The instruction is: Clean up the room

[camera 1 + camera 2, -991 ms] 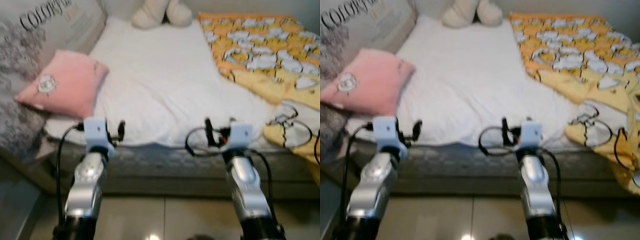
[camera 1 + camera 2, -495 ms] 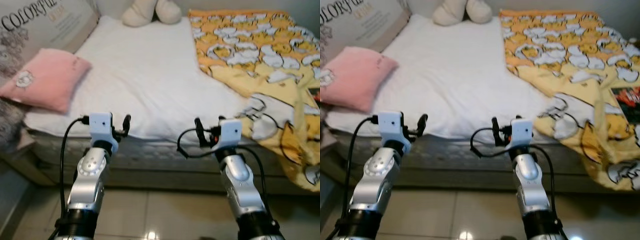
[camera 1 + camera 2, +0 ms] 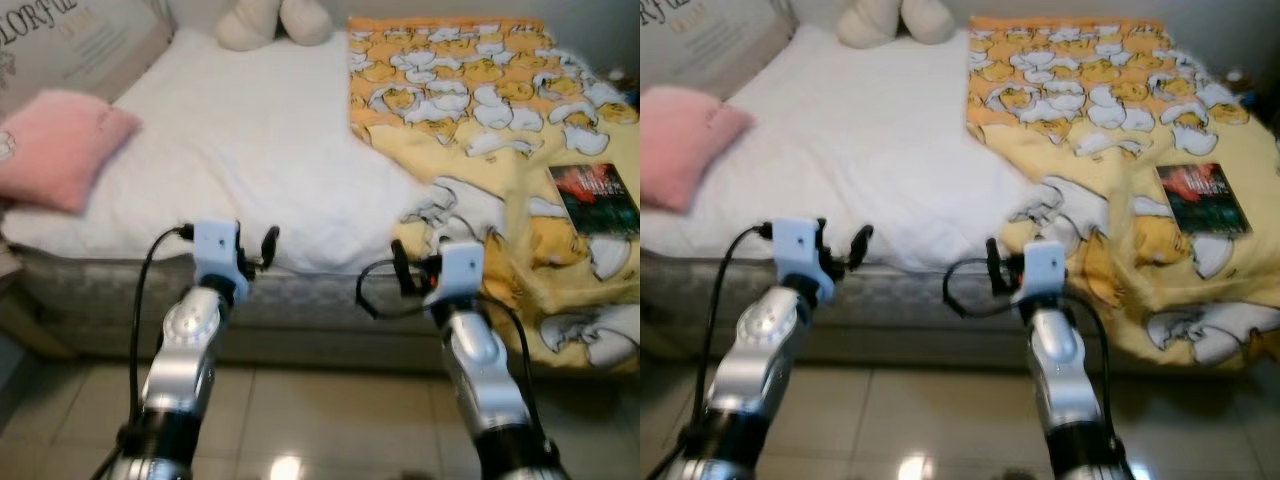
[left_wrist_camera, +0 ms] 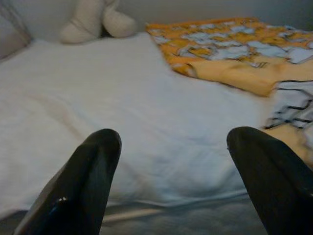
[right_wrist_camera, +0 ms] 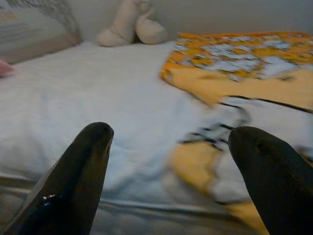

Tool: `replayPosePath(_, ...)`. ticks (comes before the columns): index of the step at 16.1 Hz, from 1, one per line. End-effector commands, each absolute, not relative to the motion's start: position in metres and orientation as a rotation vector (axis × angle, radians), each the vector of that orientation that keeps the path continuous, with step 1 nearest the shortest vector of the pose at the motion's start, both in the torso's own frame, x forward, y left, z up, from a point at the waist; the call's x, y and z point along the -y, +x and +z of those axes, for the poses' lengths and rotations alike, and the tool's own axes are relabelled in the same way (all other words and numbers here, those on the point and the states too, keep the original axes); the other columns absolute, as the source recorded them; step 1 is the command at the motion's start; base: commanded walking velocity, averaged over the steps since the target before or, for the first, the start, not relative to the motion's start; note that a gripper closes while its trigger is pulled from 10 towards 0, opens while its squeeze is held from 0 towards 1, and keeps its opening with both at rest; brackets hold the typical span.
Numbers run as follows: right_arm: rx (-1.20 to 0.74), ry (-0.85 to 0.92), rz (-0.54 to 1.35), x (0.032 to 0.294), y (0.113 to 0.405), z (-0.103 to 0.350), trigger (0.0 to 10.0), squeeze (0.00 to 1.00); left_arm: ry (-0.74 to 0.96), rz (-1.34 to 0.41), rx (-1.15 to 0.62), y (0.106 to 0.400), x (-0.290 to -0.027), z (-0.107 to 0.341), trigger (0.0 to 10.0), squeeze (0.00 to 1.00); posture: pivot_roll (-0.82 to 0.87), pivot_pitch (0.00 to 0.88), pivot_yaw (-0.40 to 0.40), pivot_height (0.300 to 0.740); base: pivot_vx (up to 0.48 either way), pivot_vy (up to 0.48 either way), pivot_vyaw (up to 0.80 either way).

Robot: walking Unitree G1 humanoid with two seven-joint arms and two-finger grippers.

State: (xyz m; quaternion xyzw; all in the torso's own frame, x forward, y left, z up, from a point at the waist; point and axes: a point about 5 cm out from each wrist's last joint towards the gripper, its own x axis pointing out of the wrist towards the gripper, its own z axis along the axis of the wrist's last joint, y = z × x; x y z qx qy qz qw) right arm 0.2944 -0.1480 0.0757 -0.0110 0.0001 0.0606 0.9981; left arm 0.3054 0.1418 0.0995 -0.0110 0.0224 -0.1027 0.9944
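Left eye view: left gripper (image 3: 268, 247) and right gripper (image 3: 398, 266) hover spread wide, empty, before the bed (image 3: 250, 150); a book (image 3: 598, 197) lies on the bed's yellow blanket (image 3: 470, 100).

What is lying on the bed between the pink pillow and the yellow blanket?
Only bare white sheet lies between the pink pillow and the yellow blanket, in both eye views.
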Motion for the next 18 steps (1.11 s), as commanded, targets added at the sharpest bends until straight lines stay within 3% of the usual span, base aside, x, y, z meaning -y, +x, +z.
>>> replayPosePath(1,0.025,-0.016,0.101,0.1510,0.2970,0.0810,10.0,0.00,-0.017,-0.236,-0.026,0.3096,-0.1377,0.1049,10.0,0.00,-0.13,0.000,0.084,0.740,0.251,-0.405,0.00)
replayPosePath(18,0.025,-0.024,0.089,0.1538,0.2994,0.0804,10.0,0.00,0.004,-0.256,0.001,0.3175,-0.1361,0.1072,10.0,0.00,-0.15,0.000,0.098,0.740,0.271,-0.392,0.00)
